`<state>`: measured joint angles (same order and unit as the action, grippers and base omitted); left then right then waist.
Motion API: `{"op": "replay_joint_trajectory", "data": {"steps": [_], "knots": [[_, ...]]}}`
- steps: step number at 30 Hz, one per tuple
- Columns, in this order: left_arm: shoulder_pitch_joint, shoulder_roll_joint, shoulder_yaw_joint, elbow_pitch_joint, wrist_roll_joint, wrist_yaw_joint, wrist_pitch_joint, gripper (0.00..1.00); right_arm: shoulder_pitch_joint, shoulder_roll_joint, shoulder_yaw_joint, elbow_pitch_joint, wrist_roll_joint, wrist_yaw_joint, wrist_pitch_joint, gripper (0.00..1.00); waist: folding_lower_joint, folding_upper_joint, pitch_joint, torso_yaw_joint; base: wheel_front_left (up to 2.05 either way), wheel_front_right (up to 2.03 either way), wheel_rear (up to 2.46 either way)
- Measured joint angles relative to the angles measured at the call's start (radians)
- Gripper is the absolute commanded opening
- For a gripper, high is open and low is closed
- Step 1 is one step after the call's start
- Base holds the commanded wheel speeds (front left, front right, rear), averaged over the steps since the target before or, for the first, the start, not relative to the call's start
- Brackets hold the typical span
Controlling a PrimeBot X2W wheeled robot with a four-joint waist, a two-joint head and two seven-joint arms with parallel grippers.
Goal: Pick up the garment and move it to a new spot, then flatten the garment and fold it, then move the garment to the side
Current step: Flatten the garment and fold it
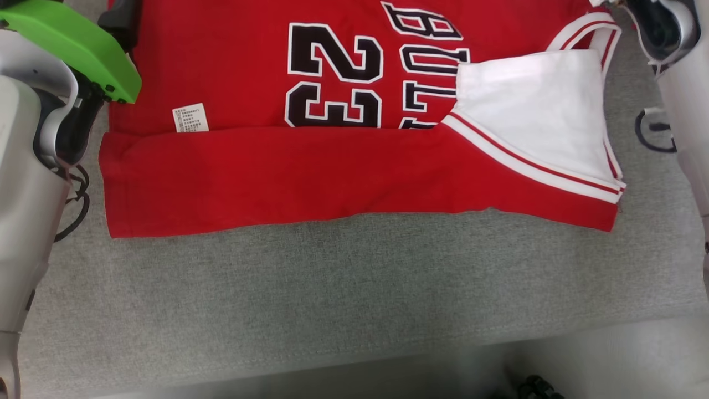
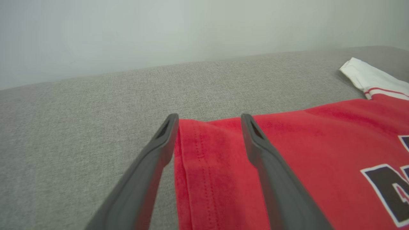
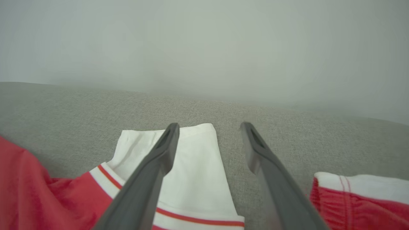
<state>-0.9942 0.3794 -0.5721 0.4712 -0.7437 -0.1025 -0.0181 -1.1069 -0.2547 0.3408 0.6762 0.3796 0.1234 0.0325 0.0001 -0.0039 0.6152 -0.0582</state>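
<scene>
**Jersey.** The red jersey (image 1: 249, 183) lies flat on the grey surface (image 1: 332, 288), hem toward the robot's left and shoulders toward its right. The near long edge is folded over the front and covers the lower part of the black "23". A white label (image 1: 191, 117) sits at the fold line near the hem. A white sleeve (image 1: 532, 111) lies on top at the right end, edged with red-and-white trim.

**Left arm.** The pale left arm (image 1: 27, 183) stands along the left edge of the head view, with a green cover (image 1: 72, 47) above it. The left gripper (image 2: 208, 119) is at the far hem corner of the jersey, fingers spread and nothing between them. One finger runs along the stitched hem edge and the other crosses the red cloth. Contact with the cloth cannot be determined.

**Right arm.** The right arm (image 1: 684, 83) stands at the upper right of the head view. The right gripper (image 3: 209, 127) is at the far sleeve, fingers spread and empty. One finger crosses the white sleeve cloth and the other the bare surface beside it.
</scene>
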Motion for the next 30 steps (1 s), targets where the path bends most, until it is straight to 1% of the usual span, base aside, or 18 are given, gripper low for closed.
{"op": "replay_joint_trajectory", "data": {"steps": [4,10,16,22,24,30], "knots": [[-0.016,-0.022,-0.019,0.005,0.000,-0.006,0.000,1.00,-0.053,0.000,-0.002,0.040,0.012,0.000,0.034,1.00,0.0000,0.0000,0.035,0.012,0.00,0.00,0.00],[-0.028,-0.048,-0.048,0.006,0.005,-0.013,-0.002,1.00,-0.137,-0.017,-0.005,0.084,0.037,0.000,0.086,1.00,0.0000,0.0000,0.072,0.042,0.00,0.00,0.00],[-0.053,-0.054,-0.057,0.007,0.008,-0.017,-0.026,1.00,-0.186,-0.028,-0.027,0.142,0.062,0.001,0.125,1.00,0.0000,0.0000,0.106,0.073,0.00,0.00,0.00],[-0.065,-0.068,-0.070,0.017,0.014,-0.021,-0.060,1.00,-0.204,0.001,0.001,0.201,0.074,0.001,0.182,1.00,0.0000,0.0000,0.124,0.093,0.00,0.00,0.00],[-0.069,-0.072,-0.073,0.023,0.013,-0.022,-0.067,1.00,-0.217,0.002,0.009,0.219,0.078,0.001,0.203,1.00,0.0000,0.0000,0.125,0.096,0.00,0.00,0.00],[-0.073,-0.080,-0.078,0.035,0.013,-0.025,-0.081,1.00,-0.282,-0.005,-0.003,0.259,0.079,-0.001,0.221,1.00,0.0000,0.0000,0.127,0.103,0.00,0.00,0.00]]}}
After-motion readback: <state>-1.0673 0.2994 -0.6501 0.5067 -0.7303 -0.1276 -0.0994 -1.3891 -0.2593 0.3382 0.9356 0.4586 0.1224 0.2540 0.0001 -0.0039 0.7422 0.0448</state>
